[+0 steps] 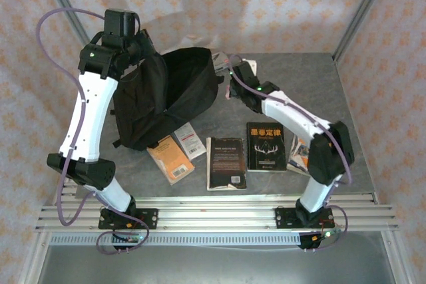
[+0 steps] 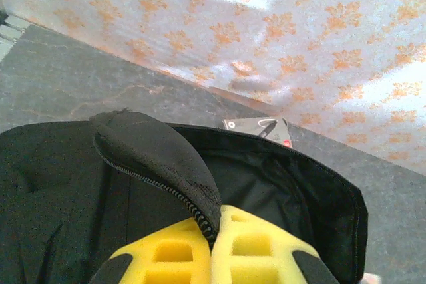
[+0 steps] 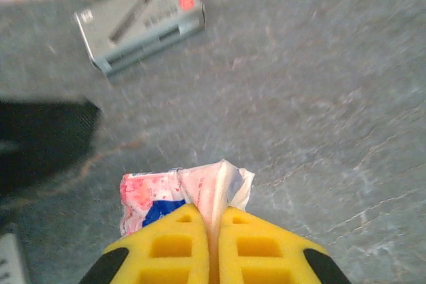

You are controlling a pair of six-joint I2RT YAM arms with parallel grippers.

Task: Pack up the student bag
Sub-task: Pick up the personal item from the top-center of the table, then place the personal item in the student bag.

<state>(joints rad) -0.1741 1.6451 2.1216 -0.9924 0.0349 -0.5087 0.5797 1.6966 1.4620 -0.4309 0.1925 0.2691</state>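
Note:
The student bag (image 1: pixel 160 98) is a large black fabric backpack lying at the back left of the table, its mouth open toward the right. My left gripper (image 1: pixel 142 50) is at the bag's top and holds the opening up. In the left wrist view its yellow fingers (image 2: pixel 174 252) are shut on the zipped edge of the bag (image 2: pixel 153 157), with the dark lining (image 2: pixel 279 184) visible inside. My right gripper (image 3: pixel 214 221) is just right of the bag's mouth, well above the table, shut on a soft pink, white and blue packet (image 3: pixel 150 194).
A grey box (image 3: pixel 140 21) lies on the table behind the bag's mouth. Along the front lie an orange book (image 1: pixel 171 159), a small white book (image 1: pixel 190 139), a black book (image 1: pixel 225 162), a black book with a Chinese title (image 1: pixel 265 145) and another book (image 1: pixel 298 154) under the right arm.

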